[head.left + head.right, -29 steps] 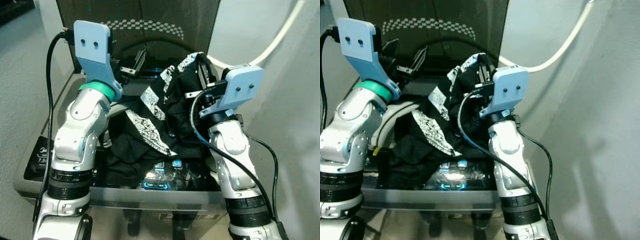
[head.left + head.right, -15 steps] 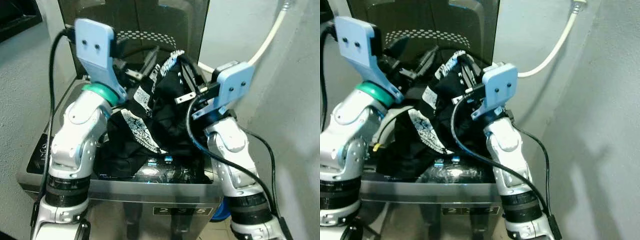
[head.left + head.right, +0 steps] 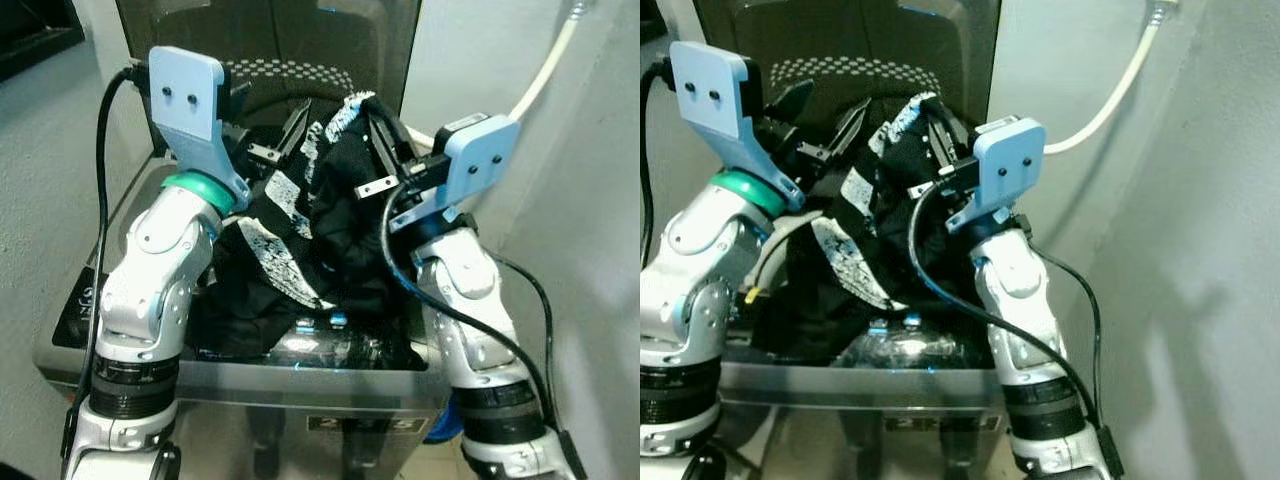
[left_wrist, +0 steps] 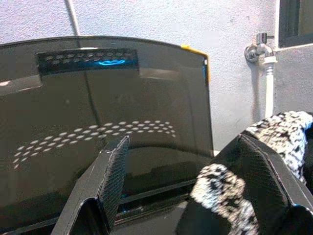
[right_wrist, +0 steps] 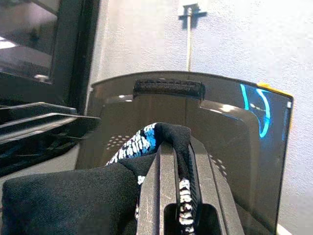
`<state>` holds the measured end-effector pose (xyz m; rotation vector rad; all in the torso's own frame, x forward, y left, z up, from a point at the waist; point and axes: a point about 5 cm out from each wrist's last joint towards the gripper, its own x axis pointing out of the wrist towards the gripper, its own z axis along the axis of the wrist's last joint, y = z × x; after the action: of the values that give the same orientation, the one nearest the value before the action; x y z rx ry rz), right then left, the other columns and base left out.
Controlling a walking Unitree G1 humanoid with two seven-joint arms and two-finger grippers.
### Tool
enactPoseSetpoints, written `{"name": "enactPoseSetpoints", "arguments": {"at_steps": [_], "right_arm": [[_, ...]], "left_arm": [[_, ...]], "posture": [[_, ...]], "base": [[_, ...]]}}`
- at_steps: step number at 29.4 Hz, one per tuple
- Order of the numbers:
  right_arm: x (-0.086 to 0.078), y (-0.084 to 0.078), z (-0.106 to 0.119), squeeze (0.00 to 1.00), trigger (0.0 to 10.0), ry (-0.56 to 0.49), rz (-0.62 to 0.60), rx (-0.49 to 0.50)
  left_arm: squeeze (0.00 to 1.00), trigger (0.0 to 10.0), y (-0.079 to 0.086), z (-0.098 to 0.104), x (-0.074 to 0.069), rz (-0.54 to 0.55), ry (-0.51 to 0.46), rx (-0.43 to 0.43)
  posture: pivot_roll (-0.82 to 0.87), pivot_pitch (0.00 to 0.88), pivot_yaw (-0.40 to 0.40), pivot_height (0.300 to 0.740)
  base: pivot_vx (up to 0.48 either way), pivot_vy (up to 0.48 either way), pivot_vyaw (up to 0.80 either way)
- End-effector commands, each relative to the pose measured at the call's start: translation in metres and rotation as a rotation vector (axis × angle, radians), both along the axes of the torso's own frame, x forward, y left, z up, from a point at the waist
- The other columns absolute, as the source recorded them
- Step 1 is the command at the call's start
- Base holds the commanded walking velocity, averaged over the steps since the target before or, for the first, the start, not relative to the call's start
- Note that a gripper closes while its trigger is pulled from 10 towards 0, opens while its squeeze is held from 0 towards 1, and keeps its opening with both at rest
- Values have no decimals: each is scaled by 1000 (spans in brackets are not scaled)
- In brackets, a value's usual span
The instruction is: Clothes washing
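A black garment with white speckled bands (image 3: 340,210) hangs over the open tub of a top-loading washing machine (image 3: 330,385). Its lower part still lies on the tub's rim. My right gripper (image 3: 380,120) is shut on the garment's top fold, and the cloth shows pinched between the fingers (image 5: 166,171) in the right wrist view. To the left of the garment, my left gripper (image 3: 270,115) stands open in front of the raised lid, with one finger (image 4: 261,171) close to the speckled cloth (image 4: 215,186). Nothing is held between its fingers.
The dark, see-through lid (image 3: 280,40) stands upright behind the tub. A white hose (image 3: 545,70) runs down the wall at the right from a tap (image 4: 257,46). The control panel (image 3: 75,310) lies along the machine's front edge. Grey walls close in on both sides.
The right gripper has moved a little way, mostly level. The camera has pulled back and up, so more of the machine's front shows. The left gripper has stayed open.
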<state>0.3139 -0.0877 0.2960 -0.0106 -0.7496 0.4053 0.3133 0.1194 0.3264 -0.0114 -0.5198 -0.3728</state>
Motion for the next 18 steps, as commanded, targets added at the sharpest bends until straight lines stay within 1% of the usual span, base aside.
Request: {"name": "enactPoseSetpoints", "arguments": {"at_steps": [1, 7, 18], "right_arm": [[-1, 3, 2, 0, 10000, -5, 16, 9], [0, 3, 1, 0, 10000, -1, 8, 9], [0, 2, 0, 0, 10000, -3, -1, 4]], "left_arm": [[0, 10000, 5, -3, 4, 26, 26, 0], [0, 10000, 6, -4, 6, 46, 35, -1], [0, 10000, 4, -4, 9, 51, 37, 18]], "posture": [[145, 0, 49, 740], [144, 0, 52, 740], [137, 0, 57, 740]], "base": [[0, 480, 0], [0, 398, 0], [0, 0, 0]]}}
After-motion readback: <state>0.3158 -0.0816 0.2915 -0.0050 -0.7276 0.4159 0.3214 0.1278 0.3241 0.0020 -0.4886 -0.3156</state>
